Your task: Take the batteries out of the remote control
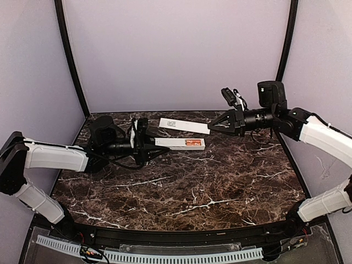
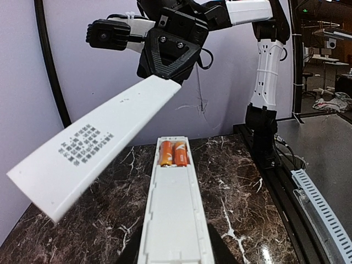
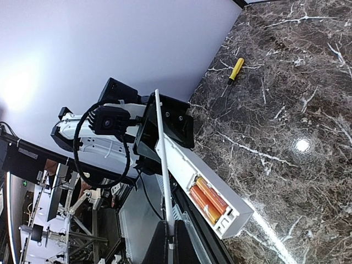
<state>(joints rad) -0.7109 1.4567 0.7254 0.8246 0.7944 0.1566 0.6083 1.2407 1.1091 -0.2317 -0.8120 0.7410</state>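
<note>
Left end effector (image 1: pixel 144 144) is clamped narrow on 1 end of the remote control (image 1: pixel 179 143), holding it level over the bench (image 1: pixel 192 187). Back recess at the far end is open, 2 batteries (image 2: pixel 172 153) sit in it side by side. Right end effector (image 1: pixel 215 126) is pinched tight on 1 end of a thin white cover (image 1: pixel 184 126), printed face showing, raised and apart from the remote control. Yellow-handled screwdriver (image 3: pixel 235 70) lies on the bench near the back wall.

Robotics lab: plain backdrop walls (image 1: pixel 176 55), marble-look tabletop (image 1: pixel 181 190), more workbenches (image 2: pixel 328 59) beyond (cluttered).
</note>
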